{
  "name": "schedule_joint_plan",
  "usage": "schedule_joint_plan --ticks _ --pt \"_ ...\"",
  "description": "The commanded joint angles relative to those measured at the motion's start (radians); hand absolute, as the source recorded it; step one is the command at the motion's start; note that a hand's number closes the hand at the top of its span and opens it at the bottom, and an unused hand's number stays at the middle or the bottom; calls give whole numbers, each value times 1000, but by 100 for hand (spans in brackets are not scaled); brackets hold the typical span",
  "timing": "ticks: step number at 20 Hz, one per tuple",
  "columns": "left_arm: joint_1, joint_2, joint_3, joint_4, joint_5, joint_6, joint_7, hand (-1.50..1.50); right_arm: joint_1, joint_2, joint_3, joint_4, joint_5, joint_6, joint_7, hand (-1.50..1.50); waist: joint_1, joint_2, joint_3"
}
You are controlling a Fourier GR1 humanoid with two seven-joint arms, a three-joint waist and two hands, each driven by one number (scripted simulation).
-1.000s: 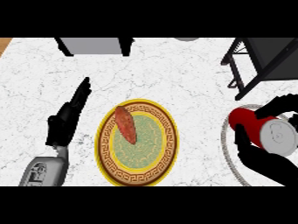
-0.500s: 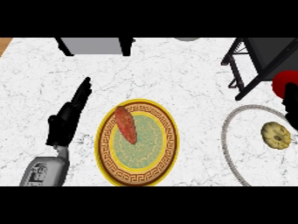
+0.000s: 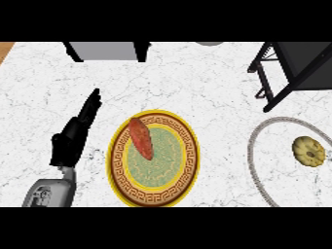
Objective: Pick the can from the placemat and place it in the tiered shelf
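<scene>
The round white placemat (image 3: 278, 163) with a grey rim lies at the right of the counter. On it sits only a small yellow ring-shaped item (image 3: 308, 151). The can shows only as a thin red sliver at the upper right edge of the head view. The black tiered shelf (image 3: 308, 65) stands at the back right, partly cut off by the view's edge. My left hand (image 3: 73, 136) rests open on the counter at the left, fingers straight and pointing away. My right hand is out of view.
A yellow patterned plate (image 3: 170, 187) with a long red-brown vegetable (image 3: 140, 138) on it sits in the middle, between my left hand and the placemat. A grey box on black legs (image 3: 107, 50) stands at the back edge.
My right hand, shut on the red can, rose from the placemat toward the shelf at the upper right, then left the view with most of the can. The yellow item became visible. The left hand stayed still.
</scene>
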Motion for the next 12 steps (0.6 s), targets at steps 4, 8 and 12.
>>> schedule_joint_plan --ticks 4,8,12 --pt "-33 -14 -5 37 -13 7 -5 0 -72 -113 -44 156 -30 -27 -72 150 -5 0 0" --pt "-94 29 54 98 16 -20 -16 0 -68 -159 -23 249 31 -110 -191 150 -6 3 0" --pt "-23 -24 -7 14 -15 16 2 0 -28 -158 -33 291 21 -172 -256 150 -5 0 0"
